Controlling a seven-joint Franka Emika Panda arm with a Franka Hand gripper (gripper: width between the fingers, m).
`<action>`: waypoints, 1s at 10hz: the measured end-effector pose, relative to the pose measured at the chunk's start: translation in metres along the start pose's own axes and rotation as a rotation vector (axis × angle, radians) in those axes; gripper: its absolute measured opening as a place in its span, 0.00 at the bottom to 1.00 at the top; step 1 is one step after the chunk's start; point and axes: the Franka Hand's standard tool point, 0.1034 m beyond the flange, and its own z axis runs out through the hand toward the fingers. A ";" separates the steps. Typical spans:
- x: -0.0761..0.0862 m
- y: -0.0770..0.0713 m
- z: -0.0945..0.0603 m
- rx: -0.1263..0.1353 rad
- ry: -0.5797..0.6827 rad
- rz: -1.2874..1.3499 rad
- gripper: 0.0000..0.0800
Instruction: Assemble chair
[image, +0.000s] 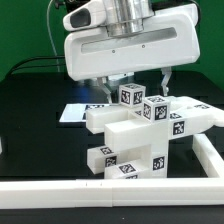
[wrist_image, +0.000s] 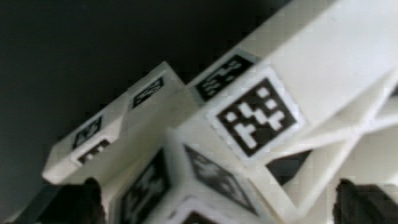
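we see the gripper (image: 137, 84) with its fingers apart, hanging directly above the tagged white chair pieces (image: 135, 128) stacked beneath it, clamped on nothing.

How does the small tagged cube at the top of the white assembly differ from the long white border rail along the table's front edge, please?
The small tagged cube is compact and block-shaped; the border rail is long and thin. The cube carries black-and-white square tags; the rail shows none. The cube sits high on the chair assembly, just under the open gripper; the rail lies flat on the table. Both are glossy white.
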 end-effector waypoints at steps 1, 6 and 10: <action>0.001 0.002 -0.001 -0.009 -0.002 -0.110 0.81; 0.003 0.005 -0.005 -0.128 -0.039 -0.709 0.78; 0.002 0.005 -0.004 -0.128 -0.036 -0.649 0.35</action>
